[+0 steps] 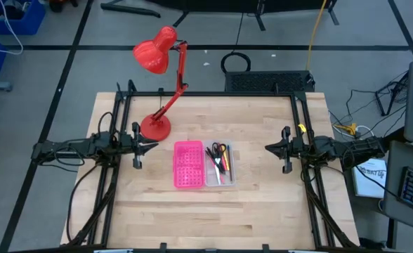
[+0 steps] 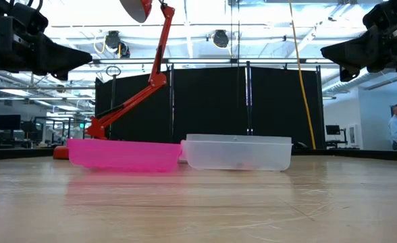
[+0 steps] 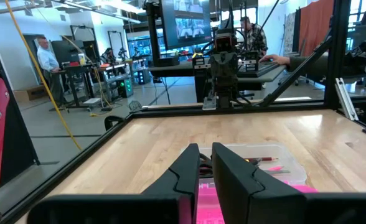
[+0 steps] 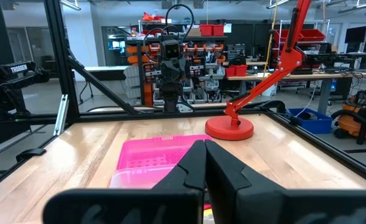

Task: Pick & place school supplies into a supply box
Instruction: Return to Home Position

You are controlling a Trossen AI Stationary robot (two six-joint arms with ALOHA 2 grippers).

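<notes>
I see left gripper (image 1: 152, 145), jaws slightly open, and right gripper (image 1: 268, 147), jaws pressed together, flanking the flat pink-and-clear plastic supply box (image 1: 187, 169) holding thin pens (image 1: 218, 165).

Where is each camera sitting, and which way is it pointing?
High: above the table, looking straight down; left claw and right claw flank the box.
Low: at tabletop height, looking level across at box and lamp; both claws overhead.
Left wrist: on the left arm, facing the right arm; own claw in front.
Right wrist: on the right arm, facing left arm and lamp; own claw in front.
Shared: both wrist views see the box.
</notes>
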